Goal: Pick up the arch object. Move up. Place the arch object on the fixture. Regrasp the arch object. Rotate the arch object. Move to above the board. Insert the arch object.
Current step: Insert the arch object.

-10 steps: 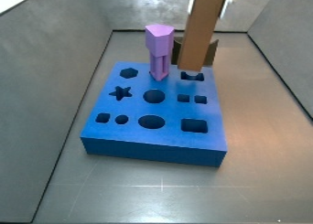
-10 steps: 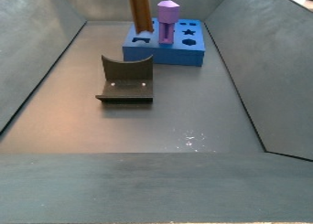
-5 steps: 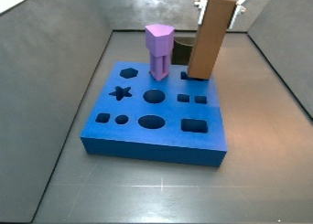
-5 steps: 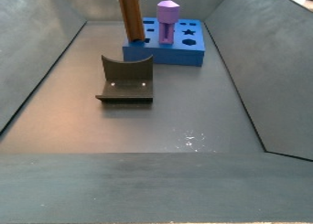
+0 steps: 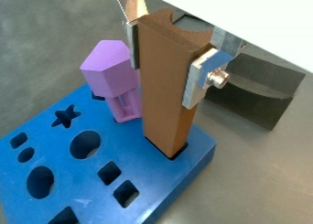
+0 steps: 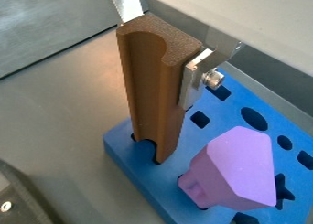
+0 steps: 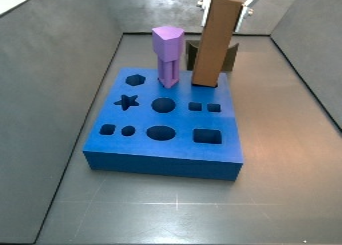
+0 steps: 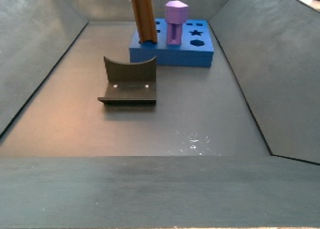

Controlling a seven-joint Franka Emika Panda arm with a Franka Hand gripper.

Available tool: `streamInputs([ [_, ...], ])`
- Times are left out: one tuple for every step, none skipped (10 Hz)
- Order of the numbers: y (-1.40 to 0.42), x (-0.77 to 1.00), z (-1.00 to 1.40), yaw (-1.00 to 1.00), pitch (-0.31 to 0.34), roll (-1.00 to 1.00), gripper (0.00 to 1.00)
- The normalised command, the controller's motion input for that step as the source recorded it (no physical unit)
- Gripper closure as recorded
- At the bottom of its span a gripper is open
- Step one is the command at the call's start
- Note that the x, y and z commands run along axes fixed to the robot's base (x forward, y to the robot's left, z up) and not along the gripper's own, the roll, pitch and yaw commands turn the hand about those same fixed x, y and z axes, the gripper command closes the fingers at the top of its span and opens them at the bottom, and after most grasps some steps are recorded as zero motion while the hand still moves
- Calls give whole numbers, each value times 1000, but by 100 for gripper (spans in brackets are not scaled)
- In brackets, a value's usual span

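Note:
The arch object [image 5: 166,90], a long reddish-brown bar, stands upright with my gripper [image 5: 166,47] shut on its upper part; silver fingers [image 5: 202,77] press both flanks. Its lower end sits in a cutout at a corner of the blue board [image 5: 73,177]. In the wrist views the bar [image 6: 156,90] shows a scooped top, the board [image 6: 266,109] beneath it. In both side views the bar [image 7: 214,44] [image 8: 144,16] rises from the board [image 7: 167,134] [image 8: 181,53]. The gripper [image 7: 230,1] shows only at the frame's top. The dark fixture [image 8: 129,80] stands apart on the floor.
A purple faceted peg [image 7: 166,55] [image 8: 177,18] [image 5: 116,81] [image 6: 239,173] stands upright in the board close beside the bar. Star, round and square cutouts [image 7: 163,105] are open. Grey sloping walls [image 8: 37,64] enclose the floor. The fixture [image 5: 251,81] lies just beyond the board's corner.
The bar has moved down, its lower end now in the corner cutout. The board with the peg has shifted slightly.

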Motion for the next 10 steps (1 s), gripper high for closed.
streamInputs([
  [-369, 303, -1000, -446, -97, 30, 100],
  [-309, 460, -1000, -483, -80, 54, 100],
  [40, 337, -1000, -263, 0, 66, 100],
  [580, -106, -903, 0, 0, 0, 100],
  [440, -211, -534, 77, 0, 0, 100],
  [57, 0, -37, 0, 0, -46, 100],
  [-51, 0, -111, 0, 0, 0, 100],
  [-320, -20, -760, 0, -61, 129, 100],
  [-531, 0, -900, 11, -31, 227, 100],
  [-614, 0, -1000, 0, -40, 176, 100],
])
